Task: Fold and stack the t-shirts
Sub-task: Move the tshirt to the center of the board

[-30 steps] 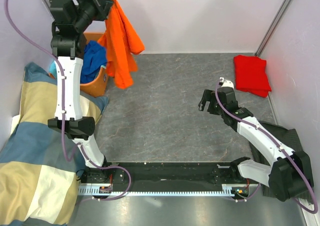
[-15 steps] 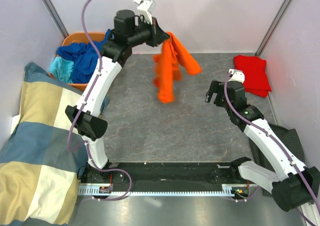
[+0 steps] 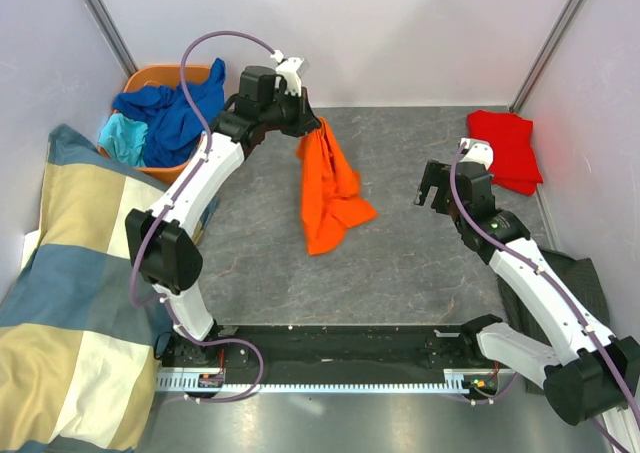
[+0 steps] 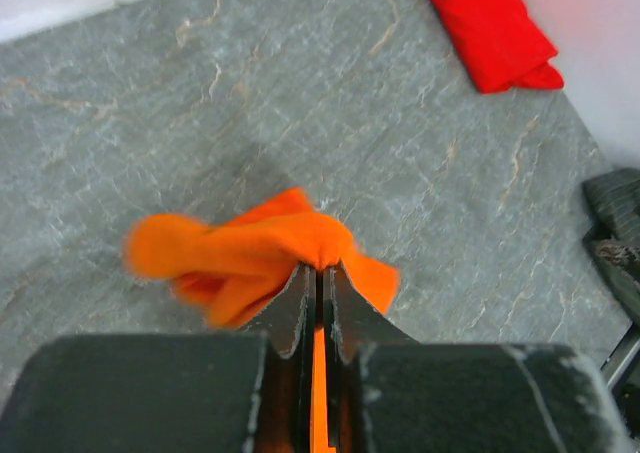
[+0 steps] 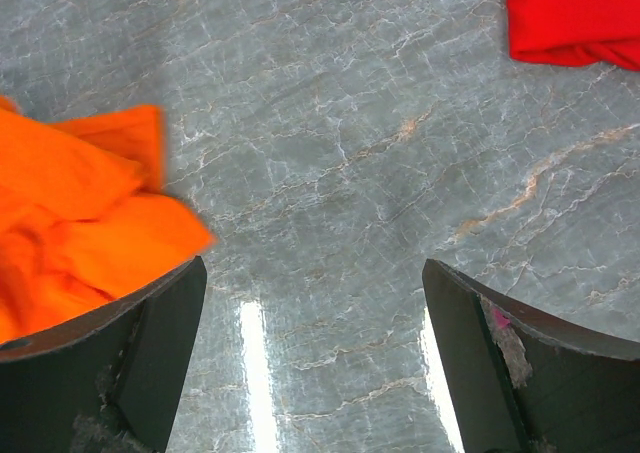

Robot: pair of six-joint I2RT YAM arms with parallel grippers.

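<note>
**Ana:** At the far left of the top view, what lies there?

**Ben:** A checked blanket (image 3: 60,303). Beyond it stands an orange basket (image 3: 165,71) with a royal blue t-shirt (image 3: 175,113) and a turquoise t-shirt (image 3: 120,138) bundled inside.

**Ana:** And the left gripper (image 3: 310,123)?

**Ben:** Clenched on the orange t-shirt (image 3: 325,188). Its wrist view shows the jaws pinched tight on a bunch of the cloth. The shirt hangs crumpled from it over the grey table (image 3: 400,273), near the middle. Whether its lower end touches the table, I cannot tell.

**Ana:** Further right?

**Ben:** The right gripper (image 3: 432,185) hovers above bare table with its fingers (image 5: 150,343) spread wide, grasping nothing, apart from the orange shirt.

**Ana:** The red one?

**Ben:** The red t-shirt (image 3: 505,148) lies folded in the far right corner, by the wall. Nearer the arm's base, a dark grey cloth (image 3: 570,273) lies at the table's right edge.
</note>
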